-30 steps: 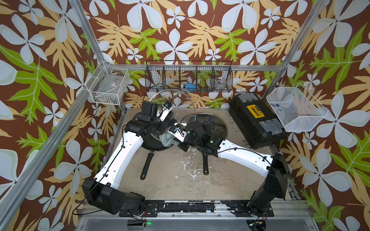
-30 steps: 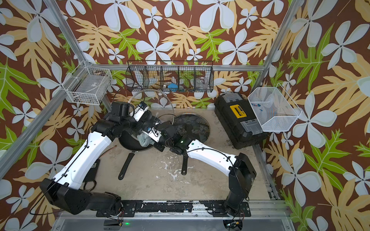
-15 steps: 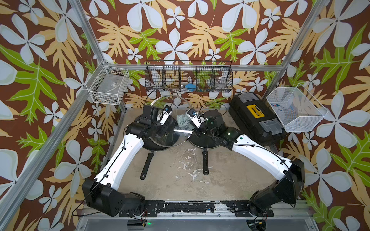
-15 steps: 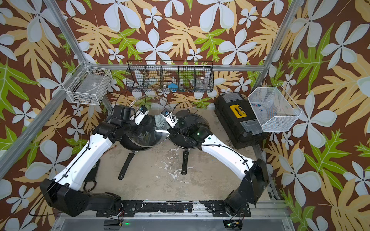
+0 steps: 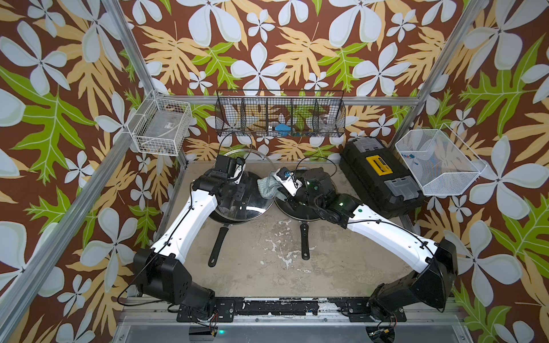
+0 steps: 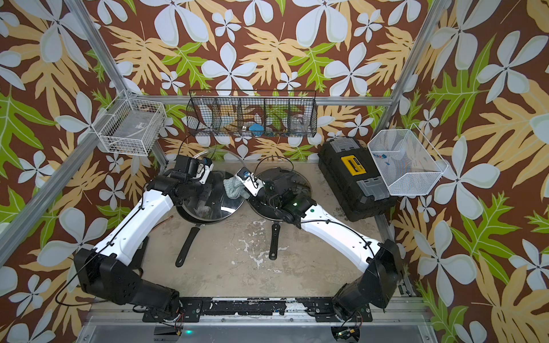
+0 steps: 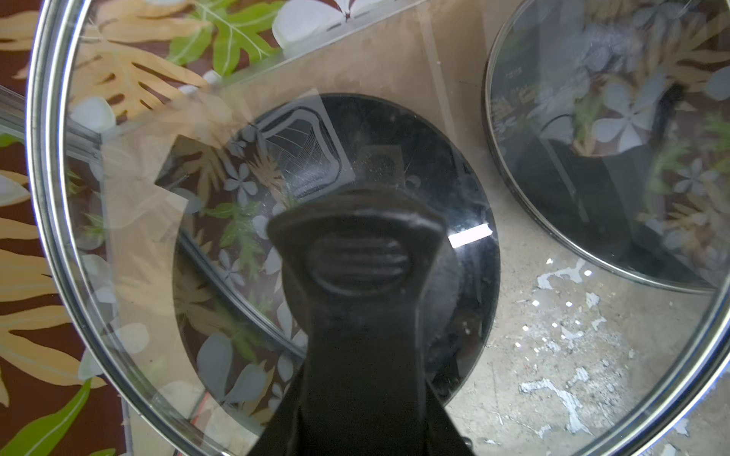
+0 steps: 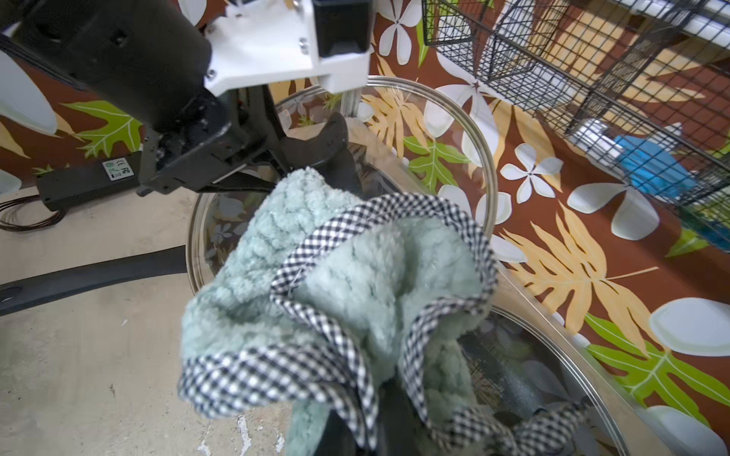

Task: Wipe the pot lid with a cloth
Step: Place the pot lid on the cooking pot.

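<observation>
At the front of the bench (image 5: 258, 267) the two arm bases sit well apart, and both arms reach away towards the back wall. Next come the long black handles of two frying pans: the left pan (image 5: 218, 246) and the right pan (image 5: 303, 241) lie side by side, handles pointing to the front.

Above the left pan, the left gripper (image 5: 237, 196) is clamped on the black handle (image 7: 357, 260) of the lid (image 5: 248, 208), a round glass one with a metal rim. The lid is lifted off the pan and tilted, with its far edge higher. In the left wrist view the bench and the pan show through its glass (image 7: 553, 355).

Just to the right, the right gripper (image 5: 279, 194) is closed on the cloth (image 5: 267, 187), a pale teal rag with a black-and-white checked border (image 8: 335, 276). The cloth is bunched up and held off the bench at the lid's right edge, between the two grippers; whether it touches the glass cannot be told. Under the right arm, a second lid (image 7: 612, 158) lies flat on the right pan.

Further back on the right stands a black toolbox (image 5: 380, 178) with a yellow label. On the back wall hangs a black wire rack (image 5: 280, 117), with a white wire basket (image 5: 160, 127) to its left and a white mesh basket (image 5: 439, 163) on the right wall.
</observation>
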### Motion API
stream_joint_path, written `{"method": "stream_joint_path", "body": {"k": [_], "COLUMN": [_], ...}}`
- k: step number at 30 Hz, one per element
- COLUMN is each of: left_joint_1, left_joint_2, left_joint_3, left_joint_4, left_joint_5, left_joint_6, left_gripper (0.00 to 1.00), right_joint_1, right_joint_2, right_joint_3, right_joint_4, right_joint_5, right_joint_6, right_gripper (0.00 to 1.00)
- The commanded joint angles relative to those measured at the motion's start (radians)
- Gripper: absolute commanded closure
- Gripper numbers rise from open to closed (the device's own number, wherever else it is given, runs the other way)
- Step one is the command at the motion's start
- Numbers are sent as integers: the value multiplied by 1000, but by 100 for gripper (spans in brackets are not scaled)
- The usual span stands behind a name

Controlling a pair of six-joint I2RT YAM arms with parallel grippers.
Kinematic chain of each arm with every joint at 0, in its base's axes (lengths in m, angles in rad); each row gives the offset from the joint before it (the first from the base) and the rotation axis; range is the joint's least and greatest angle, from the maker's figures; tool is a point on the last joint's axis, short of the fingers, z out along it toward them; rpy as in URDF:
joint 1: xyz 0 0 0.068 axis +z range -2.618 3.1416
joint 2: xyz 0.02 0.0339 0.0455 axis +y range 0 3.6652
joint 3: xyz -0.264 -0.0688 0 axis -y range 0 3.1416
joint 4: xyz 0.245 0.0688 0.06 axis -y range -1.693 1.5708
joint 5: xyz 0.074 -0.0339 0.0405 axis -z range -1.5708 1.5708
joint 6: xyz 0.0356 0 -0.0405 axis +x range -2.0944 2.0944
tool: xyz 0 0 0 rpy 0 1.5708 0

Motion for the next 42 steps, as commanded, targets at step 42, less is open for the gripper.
{"method": "stream_joint_path", "body": {"k": [42], "left_joint_1": [107], "left_joint_2": [405], "left_joint_3": [274], "left_joint_4": [-130], "left_joint_5": [-64], "left_joint_6": [-51], "left_gripper": [100], "right_joint_1": [10], "right_joint_2": [-12], "right_joint_3": [-10], "right_joint_4": [-16], "right_joint_5": [48], "right_joint_6": [-28], "right_gripper": [100]}}
